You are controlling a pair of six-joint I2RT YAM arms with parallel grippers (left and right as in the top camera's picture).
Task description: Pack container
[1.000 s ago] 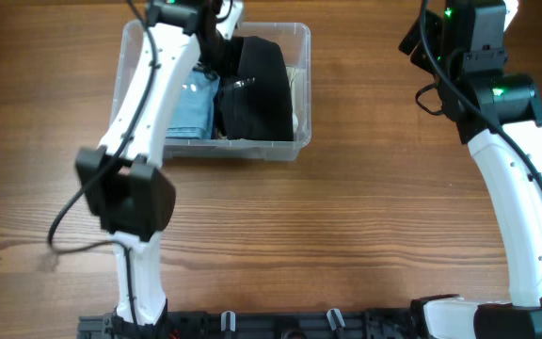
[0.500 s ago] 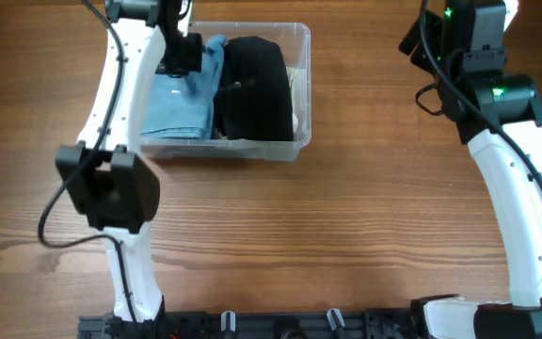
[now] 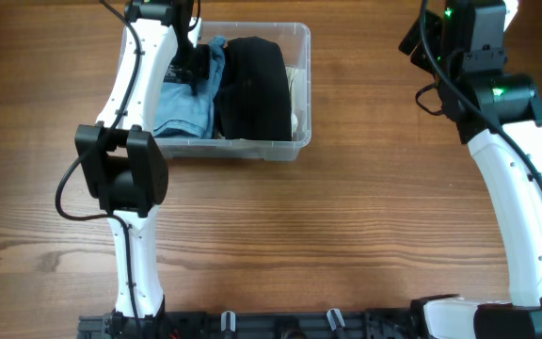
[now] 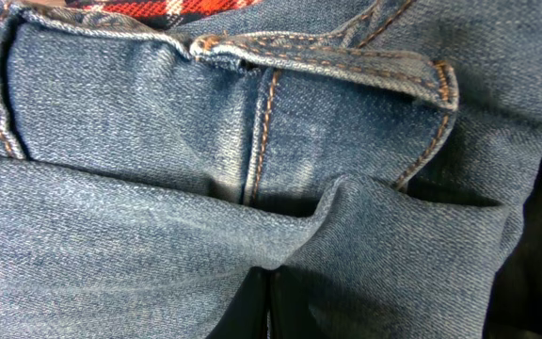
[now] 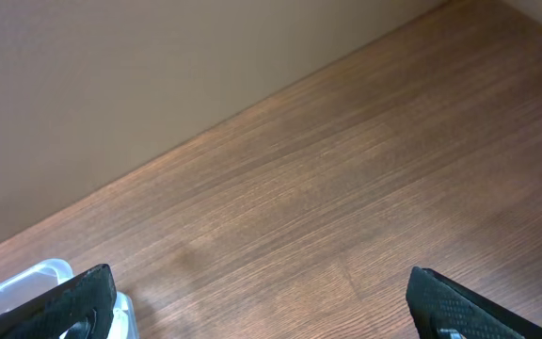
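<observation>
While my left gripper (image 3: 188,64) sits inside the far-left container (image 3: 252,151), against jeans (image 4: 205,188), its grip I cannot tell, right gripper (image 5: 271,306) splayed wide.

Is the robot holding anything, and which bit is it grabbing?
The right gripper is open and empty. The left gripper is down at the jeans in the container, fingers hidden, so I cannot tell.

In the overhead view the left arm (image 3: 142,80) swung off the container's (image 3: 243,151) left half toward its left wall, then came partway back right. Its elbow ended nearer the front wall. The left gripper (image 3: 189,58) moved from beside the black garment (image 3: 252,85) onto the jeans (image 3: 182,108). The jeans got uncovered, top edge bunched against the black garment.
</observation>
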